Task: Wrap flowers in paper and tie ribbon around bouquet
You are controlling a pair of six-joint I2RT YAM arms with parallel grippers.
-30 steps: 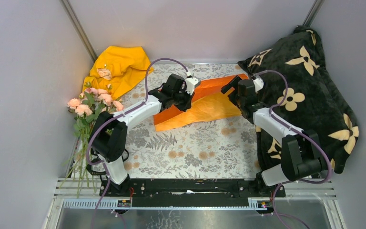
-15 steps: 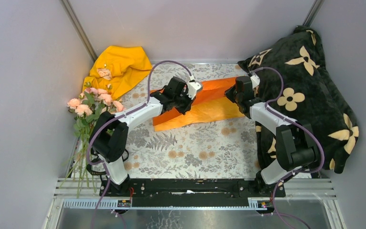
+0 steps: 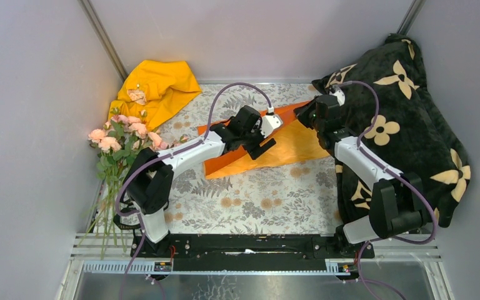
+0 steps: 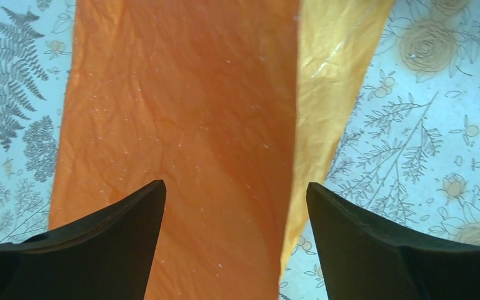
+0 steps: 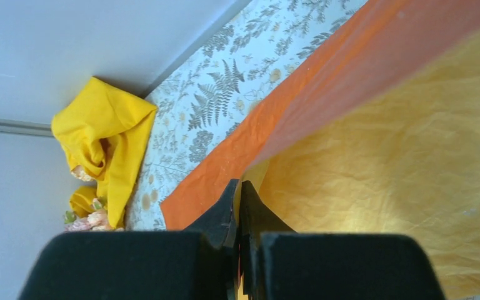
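Left pincer (image 4: 234,185) downturned, wide open over the paper (image 4: 181,94); right pincer (image 5: 237,187) tight on its edge

Yellow cloth (image 3: 156,87) is lying crumpled in the far-left corner, slumping against the wall, with a pale patch showing on its left fold. Black pillow (image 3: 406,119) with cream flower shapes is taking up the whole right side, leaning into the far-right corner and covering the tablecloth's right edge. Printed tablecloth (image 3: 256,194), grey ferns and brown blooms on white, is lying flat over the bench. Plain grey walls (image 3: 256,37) are closing in three sides, with metal posts (image 3: 103,37) running up both far corners.
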